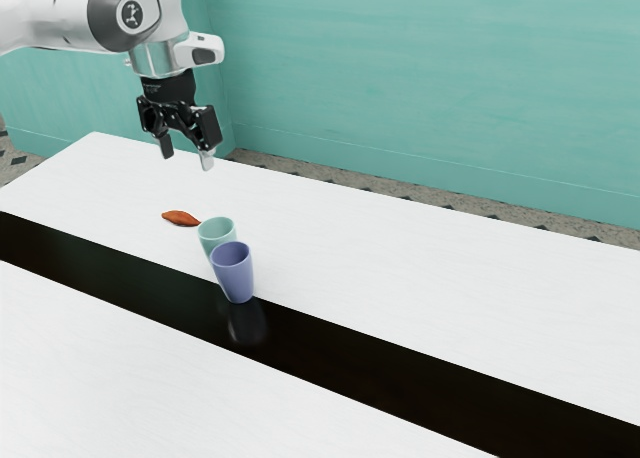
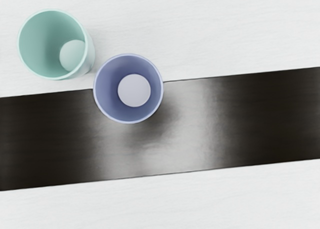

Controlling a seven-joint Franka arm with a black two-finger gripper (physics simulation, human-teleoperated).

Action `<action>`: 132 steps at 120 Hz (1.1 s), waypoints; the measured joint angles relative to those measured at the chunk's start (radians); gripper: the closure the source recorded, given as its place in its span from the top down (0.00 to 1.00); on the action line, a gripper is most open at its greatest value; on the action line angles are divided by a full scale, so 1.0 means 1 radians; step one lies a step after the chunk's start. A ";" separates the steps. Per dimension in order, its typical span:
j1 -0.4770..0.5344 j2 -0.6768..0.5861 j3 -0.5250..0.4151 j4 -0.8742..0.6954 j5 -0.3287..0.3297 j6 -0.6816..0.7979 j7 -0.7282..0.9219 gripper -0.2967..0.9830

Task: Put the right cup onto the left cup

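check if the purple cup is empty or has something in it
Empty: the wrist view looks down into the purple cup, onto its bare, pale bottom.

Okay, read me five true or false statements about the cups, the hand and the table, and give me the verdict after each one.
1. The green cup and the purple cup both stand upright. True.
2. The green cup is already nested inside the purple cup. False: they stand side by side.
3. The hand is open, up off the white table. True.
4. The dark strip passes under the middle of the green cup. False: that cup stands on the white surface beside it.
5. The orange object lies nearer the green cup than the purple cup. True.
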 joint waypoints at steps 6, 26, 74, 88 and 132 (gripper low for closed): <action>0.000 0.000 0.000 0.000 0.000 0.002 0.001 0.77; -0.005 0.003 -0.003 -0.001 0.001 0.009 0.003 0.77; -0.011 0.011 -0.006 -0.135 -0.022 0.110 -0.003 0.77; -0.009 0.010 -0.010 -0.200 -0.037 0.158 -0.008 0.77; -0.004 0.108 -0.023 -0.213 -0.064 0.266 -0.021 0.74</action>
